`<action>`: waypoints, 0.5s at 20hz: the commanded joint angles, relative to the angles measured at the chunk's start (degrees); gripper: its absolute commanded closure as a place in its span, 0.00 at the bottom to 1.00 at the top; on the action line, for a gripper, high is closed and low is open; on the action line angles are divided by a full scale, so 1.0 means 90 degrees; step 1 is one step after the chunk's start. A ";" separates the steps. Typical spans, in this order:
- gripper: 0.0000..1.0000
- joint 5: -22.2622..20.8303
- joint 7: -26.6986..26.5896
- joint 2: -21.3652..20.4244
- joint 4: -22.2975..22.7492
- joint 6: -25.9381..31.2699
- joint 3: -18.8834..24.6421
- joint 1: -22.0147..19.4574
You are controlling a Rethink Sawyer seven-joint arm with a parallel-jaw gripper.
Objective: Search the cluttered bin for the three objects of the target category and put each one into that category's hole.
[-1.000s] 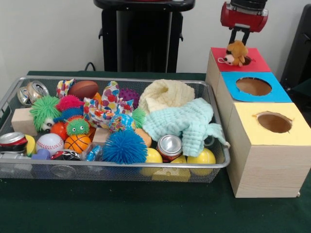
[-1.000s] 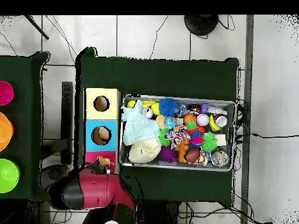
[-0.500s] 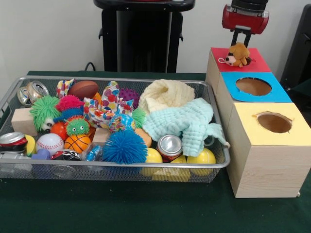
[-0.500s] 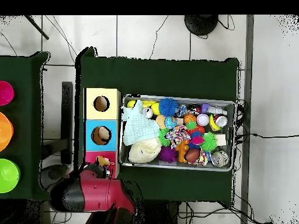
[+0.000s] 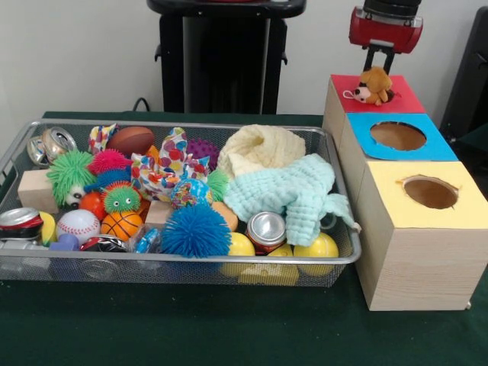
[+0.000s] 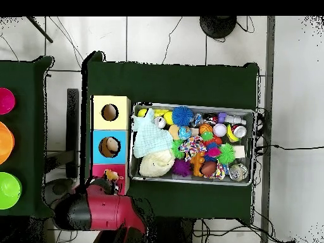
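— What kind of place is this?
— A robotics lab, by the look of it: a red arm (image 6: 95, 212) mounted at a green-covered table (image 6: 171, 79), bare tiled floor (image 6: 158, 38) beyond it.
— Anything else?
— Loose cables (image 6: 278, 148) trailing across the tiles, and a plain white wall (image 5: 76, 53) behind the arm.

Red hole (image 5: 385, 94): straight below the claw (image 5: 381, 59), plugged by a plush dog (image 5: 370, 84).
Blue hole (image 5: 398, 136): next box out from the claw, unobstructed.
Yellow hole (image 5: 431, 192): farthest box, unobstructed.
Wire bin (image 5: 46, 263): beside the boxes, crammed; washcloths (image 5: 293, 192) heaped at the end nearest the claw.
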 commanded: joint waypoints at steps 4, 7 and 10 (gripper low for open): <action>1.00 0.0368 0.1668 0.0909 0.0452 -0.0640 0.0255 0.0043; 0.00 0.0342 0.1511 0.0860 0.0468 -0.0630 0.0345 -0.0064; 0.00 0.0398 0.1492 0.0871 0.0462 -0.0493 0.0366 -0.0082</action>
